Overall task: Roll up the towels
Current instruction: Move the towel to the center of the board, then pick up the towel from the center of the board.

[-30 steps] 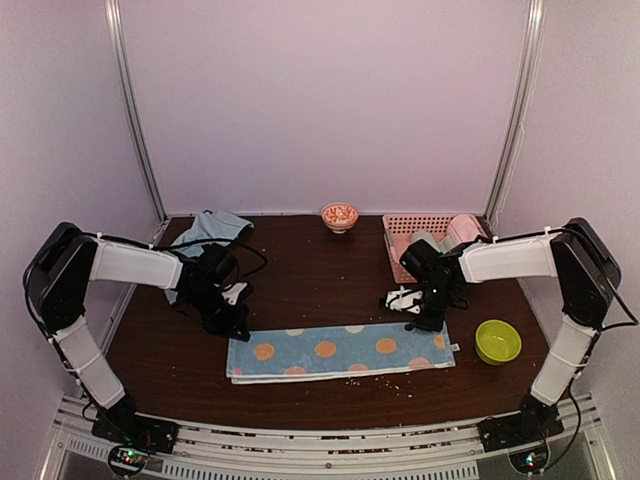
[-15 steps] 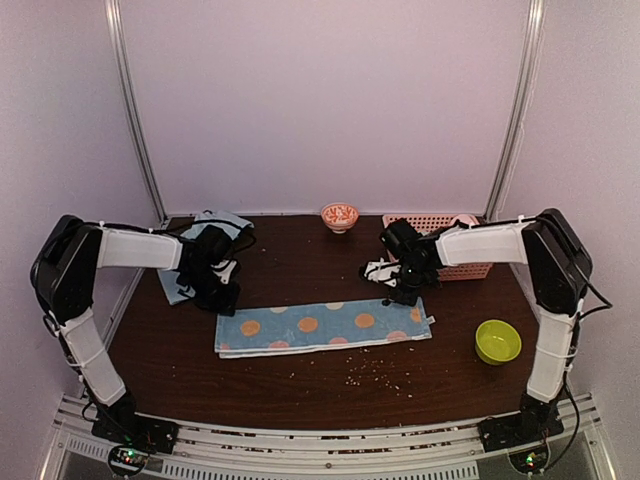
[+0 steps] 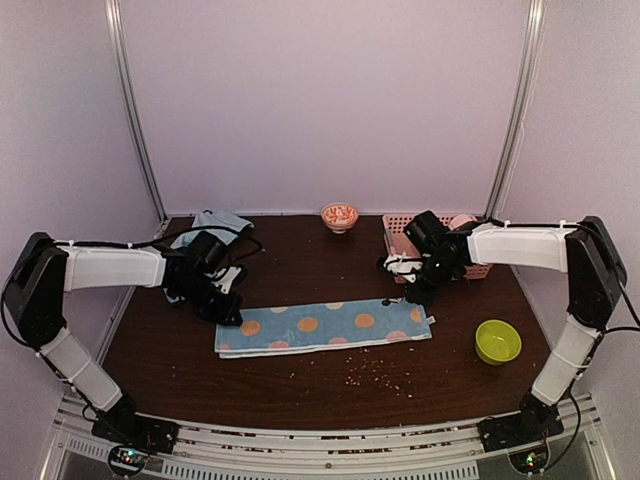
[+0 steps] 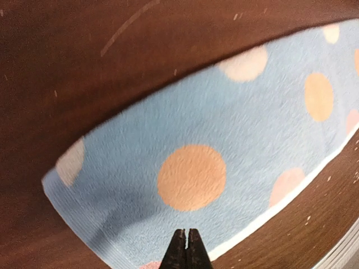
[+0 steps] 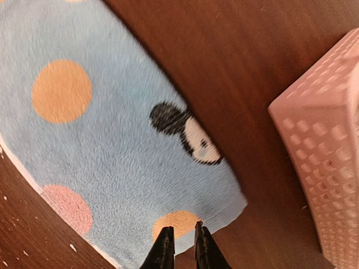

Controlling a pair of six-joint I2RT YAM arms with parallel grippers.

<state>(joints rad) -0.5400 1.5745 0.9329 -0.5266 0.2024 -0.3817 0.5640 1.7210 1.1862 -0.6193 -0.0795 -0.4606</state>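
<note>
**Spotted towel flat, not yet rolled**

Spotted towel lies spread lengthwise mid-desk; plain towel is bunched far left. Left jaws are together above the spotted towel's left end, right jaws slightly apart above its right end, both empty. Cloth looks soft, light and limp; best pinched at a short edge.

Pink lattice basket, lime-green bowl, small orange bowl, brown table

Soft, fuzzy cloth for the spotted towel, not shiny. Soft cloth too for the plain towel. Smooth dark wood for the table, a bit scratched. Hard pink plastic with little holes for the basket. Smooth plastic for the green bowl.
</note>
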